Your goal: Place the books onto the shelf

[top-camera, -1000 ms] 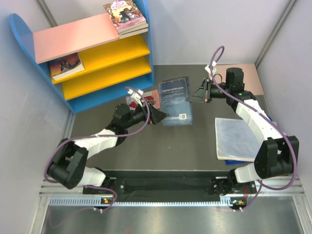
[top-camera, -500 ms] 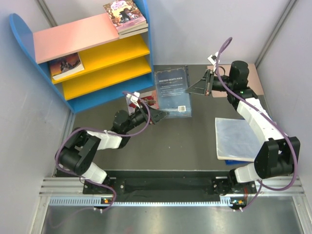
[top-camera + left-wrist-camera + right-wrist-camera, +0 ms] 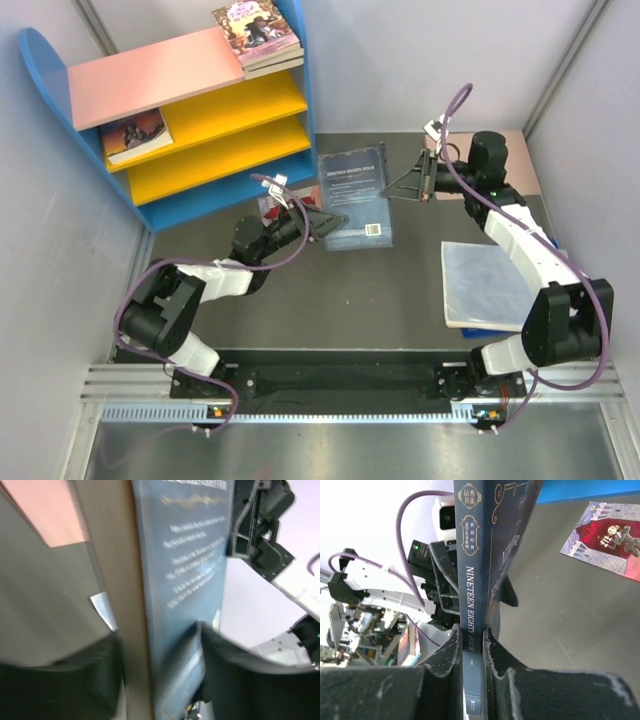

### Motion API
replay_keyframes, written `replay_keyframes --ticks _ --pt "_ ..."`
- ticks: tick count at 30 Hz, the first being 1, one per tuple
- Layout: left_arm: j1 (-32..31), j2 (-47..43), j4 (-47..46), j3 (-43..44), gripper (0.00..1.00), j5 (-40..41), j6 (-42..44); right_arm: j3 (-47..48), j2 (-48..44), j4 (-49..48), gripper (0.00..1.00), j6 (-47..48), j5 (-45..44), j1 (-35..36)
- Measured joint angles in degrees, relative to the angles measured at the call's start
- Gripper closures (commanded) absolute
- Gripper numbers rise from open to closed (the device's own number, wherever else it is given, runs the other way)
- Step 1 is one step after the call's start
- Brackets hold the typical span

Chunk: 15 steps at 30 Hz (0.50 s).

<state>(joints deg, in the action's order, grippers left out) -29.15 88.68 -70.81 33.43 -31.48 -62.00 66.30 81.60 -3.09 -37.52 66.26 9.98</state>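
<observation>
The navy book (image 3: 355, 190) is held over the surface (image 3: 330, 290), its spine clamped in the right tool (image 3: 472, 635). The left tool (image 3: 335, 220) straddles its other edge, though I cannot tell whether it grips. The pink book (image 3: 255, 30) and the brown book (image 3: 135, 133) are on the shelf (image 3: 230, 110). The red book (image 3: 300, 205) lies unshelved.

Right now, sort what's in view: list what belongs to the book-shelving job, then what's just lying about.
Belongs to the job:
shelf
navy book, held up
red book, lying flat
pink-purple book, on the shelf's top
orange-brown book, already shelved

Just lying about:
pale pad
pink board
</observation>
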Motion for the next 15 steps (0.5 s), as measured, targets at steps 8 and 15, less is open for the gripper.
replay_keyframes --ticks 8,15 --pt "0.9 1.38 9.22 6.56 1.0 -3.02 0.02 -0.02 -0.02 1.66 1.0 3.5 -1.84 -1.55" --pt "1.27 -0.28 25.79 12.52 1.0 -4.22 6.69 1.7 1.14 6.88 0.97 7.13 -3.72 -2.01"
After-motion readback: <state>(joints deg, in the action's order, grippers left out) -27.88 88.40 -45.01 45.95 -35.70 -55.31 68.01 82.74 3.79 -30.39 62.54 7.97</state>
